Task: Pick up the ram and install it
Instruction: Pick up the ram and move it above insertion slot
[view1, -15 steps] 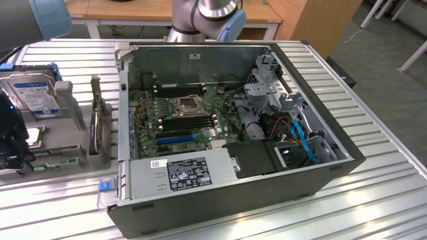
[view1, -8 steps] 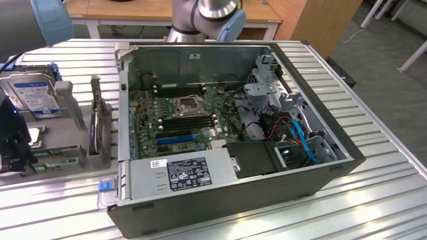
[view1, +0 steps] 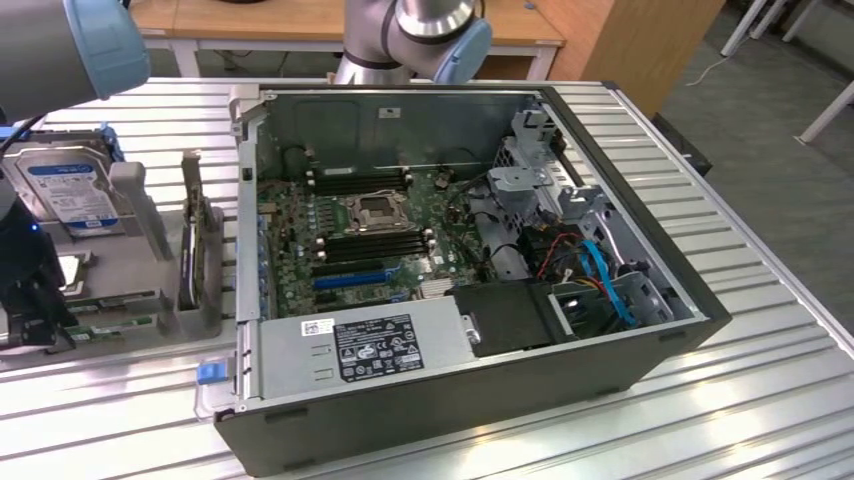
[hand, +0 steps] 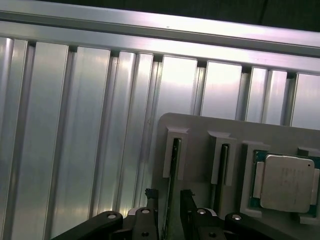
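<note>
where it stands, the ram (hand: 173, 165) sits between the fingers (hand: 152, 202).

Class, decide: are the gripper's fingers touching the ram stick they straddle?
Cannot tell. In the wrist view the fingers flank the ram closely; one side shows a pale strip, the other is shadowed.

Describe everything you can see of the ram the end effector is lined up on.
The ram shows edge-on: a thin dark strip standing upright in a raised slot of the grey holder. Its chips and colour are hidden at this angle. The end effector straddles one end, fingers open with small gaps either side, so it is not yet gripped.
</note>
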